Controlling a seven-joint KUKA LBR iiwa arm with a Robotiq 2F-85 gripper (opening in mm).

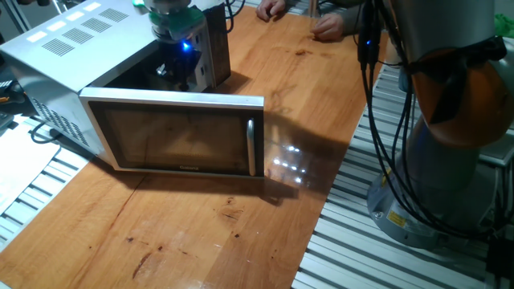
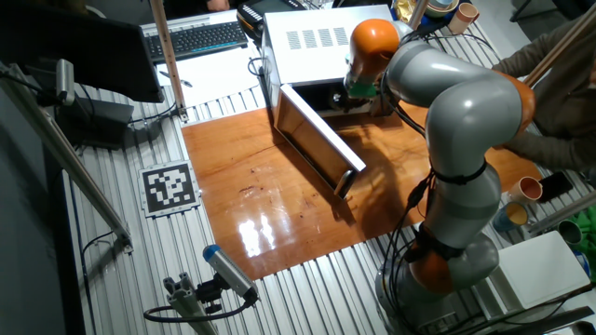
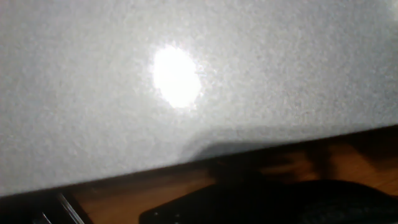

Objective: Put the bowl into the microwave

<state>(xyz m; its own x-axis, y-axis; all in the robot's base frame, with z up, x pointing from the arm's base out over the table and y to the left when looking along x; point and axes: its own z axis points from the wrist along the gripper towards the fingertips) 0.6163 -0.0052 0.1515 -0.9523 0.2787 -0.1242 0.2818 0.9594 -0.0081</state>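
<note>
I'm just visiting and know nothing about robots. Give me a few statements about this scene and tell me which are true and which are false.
1. The microwave door is open. True.
2. The arm reaches into the microwave's opening. True; its hand end is at the dark cavity.
3. The bowl stands on the table in front of the door. False; no bowl shows there, but bowls can be made out beyond the microwave.
4. The microwave has vent slots on top. True.
5. The door is plain white metal. False; it is glass in a silver frame with a vertical handle.
6. The hand view shows the gripper's fingers clearly. False; it shows mostly a pale wall with a bright glare spot.
</note>
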